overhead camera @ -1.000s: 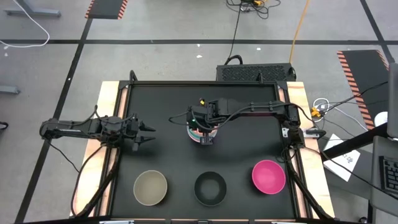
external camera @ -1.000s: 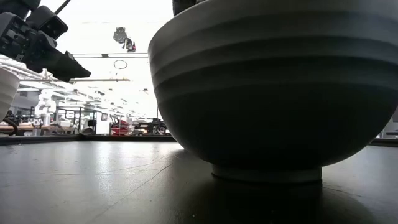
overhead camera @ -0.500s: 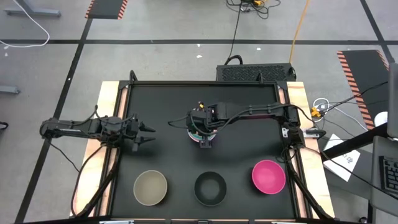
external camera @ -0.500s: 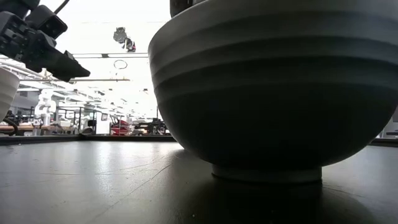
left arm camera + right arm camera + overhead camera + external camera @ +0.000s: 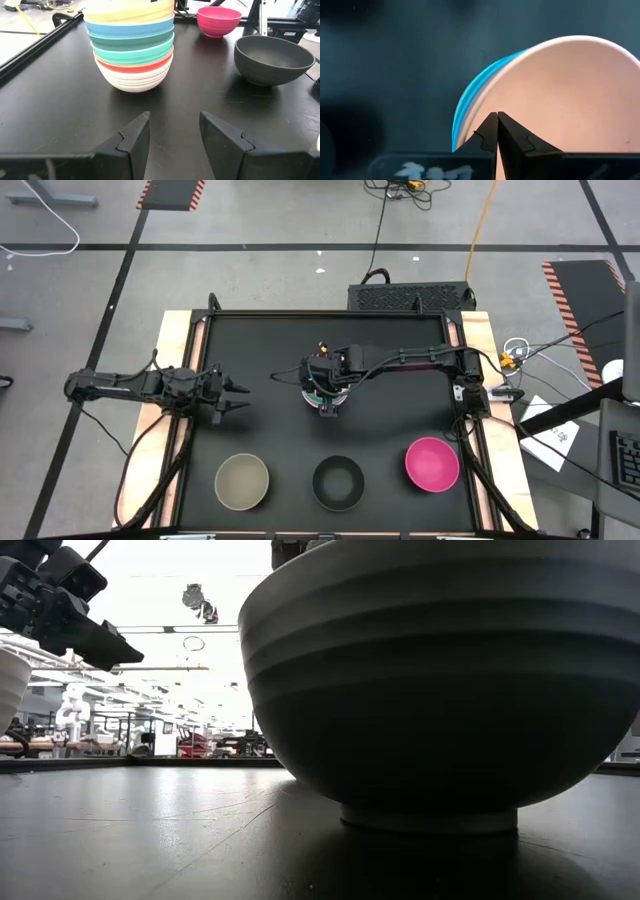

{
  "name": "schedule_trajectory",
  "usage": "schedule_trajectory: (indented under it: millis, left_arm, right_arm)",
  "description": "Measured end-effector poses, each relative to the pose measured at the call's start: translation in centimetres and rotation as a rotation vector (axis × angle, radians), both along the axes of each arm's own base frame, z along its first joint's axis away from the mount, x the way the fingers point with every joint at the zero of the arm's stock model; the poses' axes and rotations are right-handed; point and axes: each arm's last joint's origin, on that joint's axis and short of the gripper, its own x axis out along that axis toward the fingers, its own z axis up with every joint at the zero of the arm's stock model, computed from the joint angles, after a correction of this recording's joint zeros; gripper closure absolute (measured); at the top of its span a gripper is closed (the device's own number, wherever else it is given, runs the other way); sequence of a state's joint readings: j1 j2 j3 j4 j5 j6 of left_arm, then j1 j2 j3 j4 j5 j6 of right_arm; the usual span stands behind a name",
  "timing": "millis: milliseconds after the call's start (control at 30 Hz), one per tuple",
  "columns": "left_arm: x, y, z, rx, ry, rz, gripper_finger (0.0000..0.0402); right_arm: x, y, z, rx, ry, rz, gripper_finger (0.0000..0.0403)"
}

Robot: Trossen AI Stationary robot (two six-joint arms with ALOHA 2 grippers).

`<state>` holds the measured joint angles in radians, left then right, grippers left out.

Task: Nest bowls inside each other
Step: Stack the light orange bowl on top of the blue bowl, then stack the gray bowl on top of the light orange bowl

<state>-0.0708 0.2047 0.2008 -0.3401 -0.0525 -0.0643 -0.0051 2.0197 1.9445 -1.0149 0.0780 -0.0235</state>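
A stack of nested bowls [image 5: 134,55] stands on its white bottom bowl at the table's middle, with red, turquoise, green and blue rims above that and a pale yellow bowl [image 5: 560,100] on top. My right gripper [image 5: 497,119] is shut and points steeply down over that top bowl's inside [image 5: 328,404]. My left gripper [image 5: 172,127] waits open at the table's left [image 5: 236,395], aimed at the stack. A tan bowl [image 5: 242,482], a black bowl [image 5: 338,483] and a magenta bowl [image 5: 432,464] stand singly along the near edge. My right gripper's shut fingertips [image 5: 492,131] stand over the inside of the top bowl, close to its rim [image 5: 470,107], coming from above. I cannot tell whether they touch it.
The black bowl [image 5: 440,690] fills most of the low view. Bare black table top [image 5: 400,410] lies between the stack and the row of single bowls. A raised frame [image 5: 200,320] borders the table.
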Motion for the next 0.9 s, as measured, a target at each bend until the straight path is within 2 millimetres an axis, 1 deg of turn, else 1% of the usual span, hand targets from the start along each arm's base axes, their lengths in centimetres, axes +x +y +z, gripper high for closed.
schedule_trajectory:
  millis: [267,433,533,600,700,800,900]
  left_arm:
    - [0.0,0.0,0.0,0.0,0.0,0.0,0.0229]
    - [0.0,0.0,0.0,0.0,0.0,0.0,0.0229]
    - [0.0,0.0,0.0,0.0,0.0,0.0,0.0229]
    - [0.0,0.0,0.0,0.0,0.0,0.0,0.0229]
    - [0.0,0.0,0.0,0.0,0.0,0.0,0.0229]
    - [0.0,0.0,0.0,0.002,-0.001,0.007,0.0229]
    - [0.0,0.1,0.0,0.006,-0.002,0.018,0.0229]
  right_arm:
    - [-0.2,-0.1,-1.1,0.001,0.029,-0.002,0.0403]
    - [0.0,-0.1,-1.1,-0.004,0.013,0.005,0.0403]
    - [0.0,-0.2,-0.8,-0.058,-0.007,0.009,0.0403]
    - [-0.2,-0.5,-0.2,-0.099,-0.018,0.009,0.0403]
    - [-1.2,-1.3,1.7,-0.102,-0.049,-0.006,0.0403]
    - [-2.7,-2.0,4.3,-0.107,-0.115,-0.024,0.0403]
    - [-4.8,-2.3,7.5,-0.118,-0.195,-0.026,0.0403]
